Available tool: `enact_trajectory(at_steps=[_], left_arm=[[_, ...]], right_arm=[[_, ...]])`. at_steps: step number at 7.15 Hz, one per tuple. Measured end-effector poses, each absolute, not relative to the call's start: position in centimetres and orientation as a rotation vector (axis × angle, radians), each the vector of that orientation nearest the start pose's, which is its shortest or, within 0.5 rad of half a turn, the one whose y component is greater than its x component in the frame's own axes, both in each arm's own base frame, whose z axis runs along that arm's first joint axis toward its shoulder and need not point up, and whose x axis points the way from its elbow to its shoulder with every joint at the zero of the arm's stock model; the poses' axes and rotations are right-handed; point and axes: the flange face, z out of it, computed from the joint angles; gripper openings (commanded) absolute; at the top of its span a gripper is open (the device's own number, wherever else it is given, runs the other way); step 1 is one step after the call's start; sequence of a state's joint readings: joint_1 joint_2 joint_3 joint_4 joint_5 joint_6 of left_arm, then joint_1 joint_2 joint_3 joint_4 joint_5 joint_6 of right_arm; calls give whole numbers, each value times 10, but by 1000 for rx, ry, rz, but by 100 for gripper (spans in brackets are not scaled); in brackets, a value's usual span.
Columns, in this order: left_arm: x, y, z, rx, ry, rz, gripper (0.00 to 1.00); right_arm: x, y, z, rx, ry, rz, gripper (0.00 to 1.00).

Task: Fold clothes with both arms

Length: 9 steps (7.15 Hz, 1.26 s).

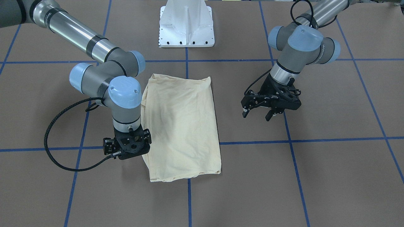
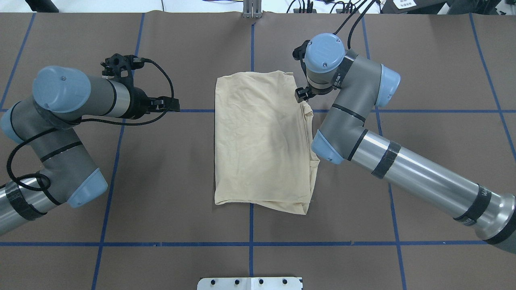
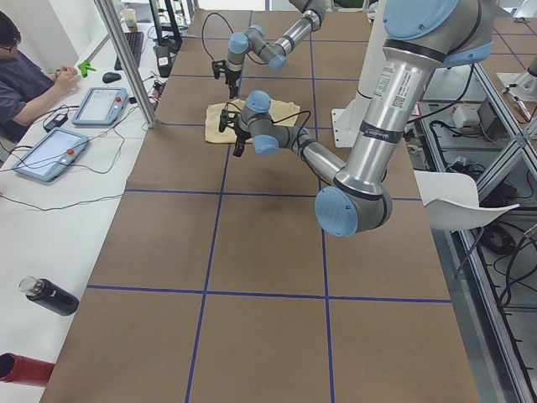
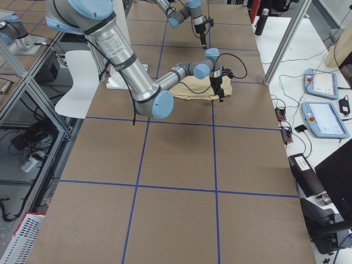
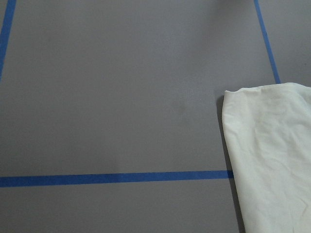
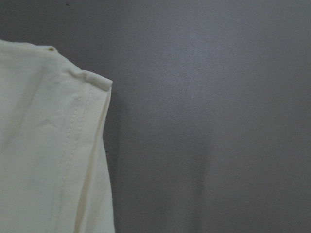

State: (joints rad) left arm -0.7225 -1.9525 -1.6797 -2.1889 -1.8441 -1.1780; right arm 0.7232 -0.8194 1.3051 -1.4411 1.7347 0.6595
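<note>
Wide brown counter (image 1: 331, 176), and the cream T-shirt (image 1: 183, 126) lies at its middle, folded into a long rectangle, plain side up. The right arm (image 1: 104, 78) points its end effector (image 1: 127, 148) straight down at the shirt's edge near a corner away from the robot; its fingers are spread, released. The left end effector (image 1: 256, 114) hovers well apart over bare counter, fingers spread, released.

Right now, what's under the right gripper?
The shirt edge and brown table beside it. The right gripper has its fingertips clear of the cloth.
</note>
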Motion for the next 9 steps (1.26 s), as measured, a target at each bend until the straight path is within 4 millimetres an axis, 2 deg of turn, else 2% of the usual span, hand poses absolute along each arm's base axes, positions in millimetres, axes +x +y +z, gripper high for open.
enact_trajectory(at_steps=[1,2,4,6,8,9], left_arm=[[406,-497,322,365,1076,-158,99],[411,-487,312,334,1108,-190,99],[437,-439,282,212,1220,-266,99],[471,-386,264,57,1322,-362,99],[515,-334,264,-44,1340,-439,99],[529,-318,268,-66,1332,-462,99]], right_arm=[[-494,-595,307,334,-577,-236,100],[-478,-578,304,326,-629,-235,100],[-447,-541,299,275,-744,-202,100],[-430,-518,284,190,-849,-131,100],[-421,-504,264,133,-915,-40,100],[-418,-501,258,128,-929,-22,100]])
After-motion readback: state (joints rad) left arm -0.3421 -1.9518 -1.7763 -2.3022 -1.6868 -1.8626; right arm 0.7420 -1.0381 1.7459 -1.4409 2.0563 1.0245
